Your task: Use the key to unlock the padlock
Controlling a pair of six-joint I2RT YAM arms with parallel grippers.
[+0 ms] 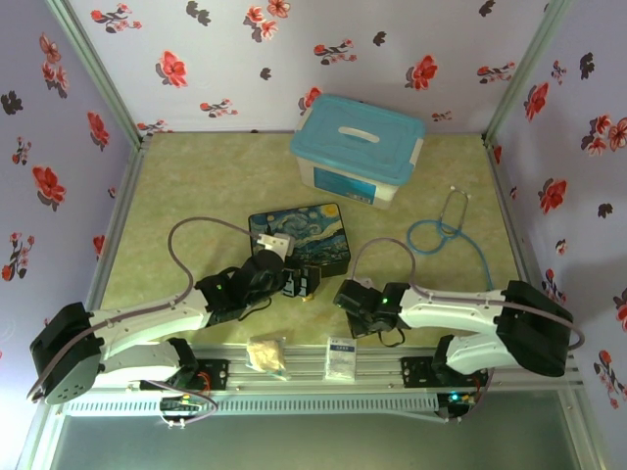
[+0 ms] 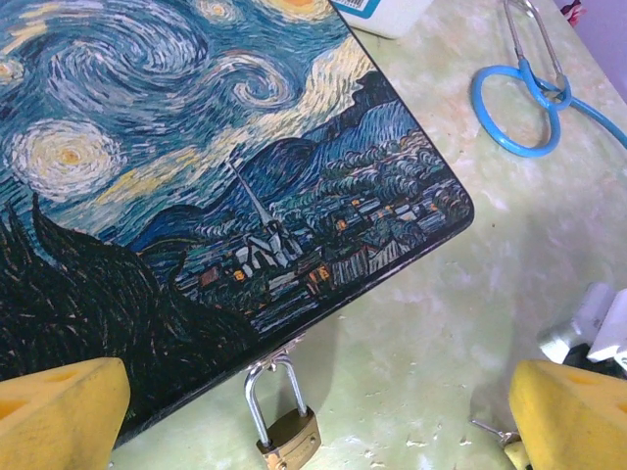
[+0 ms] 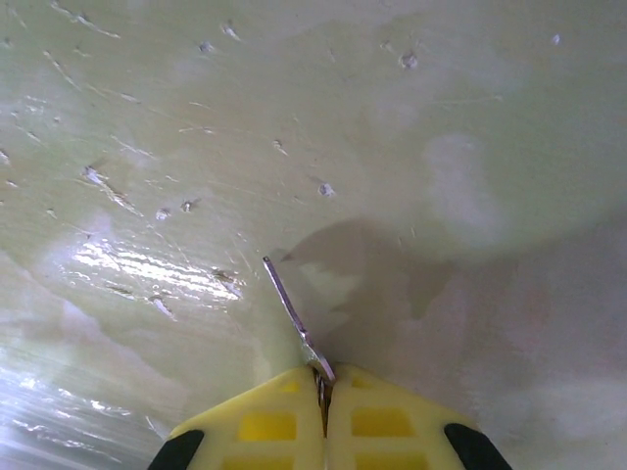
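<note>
Silvery key [image 3: 291, 311] pinched in right gripper [image 3: 323, 384], shaft slanting away up-left; left gripper [image 2: 313, 411] wide, flanking padlock [image 2: 290, 439].

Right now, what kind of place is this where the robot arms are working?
Probably a robot practice booth, not a real room. Flowery walls close in one green table, the arms are bolted to a metal rail, and odd props lie about: a stethoscope, a plastic tub.
</note>
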